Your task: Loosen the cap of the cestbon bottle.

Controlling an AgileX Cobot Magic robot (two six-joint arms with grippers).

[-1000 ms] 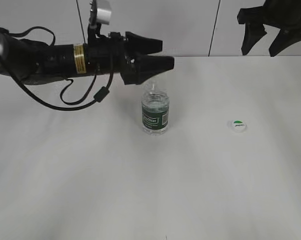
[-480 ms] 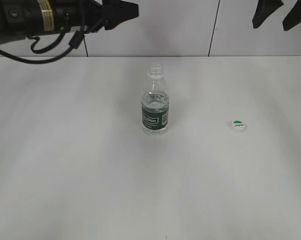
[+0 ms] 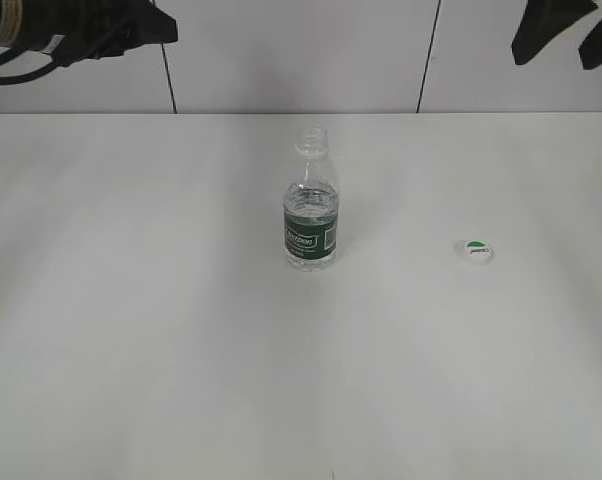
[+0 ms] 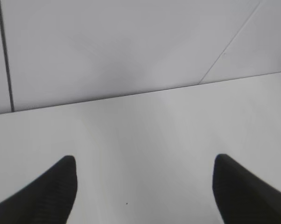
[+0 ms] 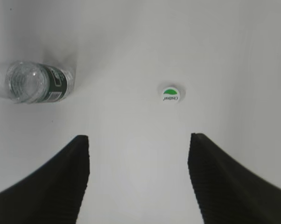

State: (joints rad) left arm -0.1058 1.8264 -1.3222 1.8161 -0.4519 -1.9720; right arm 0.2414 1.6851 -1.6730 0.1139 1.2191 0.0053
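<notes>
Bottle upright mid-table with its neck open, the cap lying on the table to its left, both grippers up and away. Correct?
Not quite: the cap lies to the right of the bottle, as the exterior view shows. The rest holds.

White lettering runs across the dark green label band of the bottle [image 3: 310,238] — too small to read. The cap [image 5: 170,94], lying on the table, carries a green half-circle and a short line of print beneath it — not clearly legible.
</notes>
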